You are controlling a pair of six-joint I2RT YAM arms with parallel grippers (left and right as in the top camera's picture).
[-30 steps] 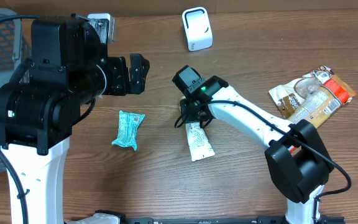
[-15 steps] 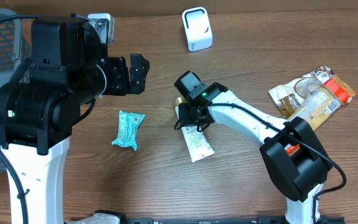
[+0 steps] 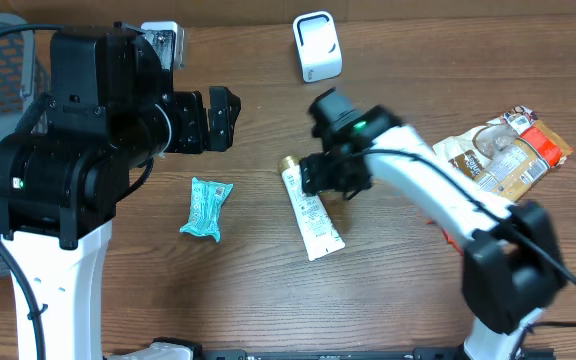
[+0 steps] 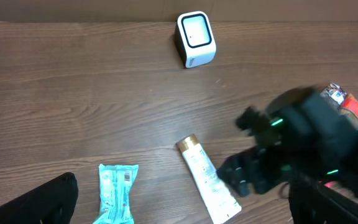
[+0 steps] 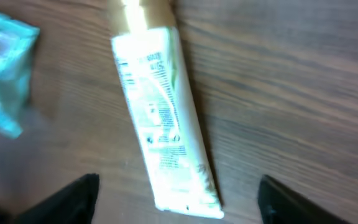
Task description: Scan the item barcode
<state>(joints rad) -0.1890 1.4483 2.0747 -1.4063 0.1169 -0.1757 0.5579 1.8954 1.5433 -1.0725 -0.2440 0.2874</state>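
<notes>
Now the right tool (image 3: 326,176) has sprung wide and lifted off the tube (image 3: 311,215), left lying on the bench (image 3: 258,300), well apart from the far scanner (image 3: 316,47); scanning looks undone.

We find the tube (image 3: 310,218) lying on the table (image 3: 398,290), a packet (image 3: 206,207) left of it, the scanner (image 3: 317,46) behind, bags (image 3: 503,152) far right.

white tube (image 3: 311,215) w/ gold cap (image 3: 289,163), teal packet (image 3: 206,207), white scanner (image 3: 316,46), brown wood-grain table (image 3: 388,290).
</notes>
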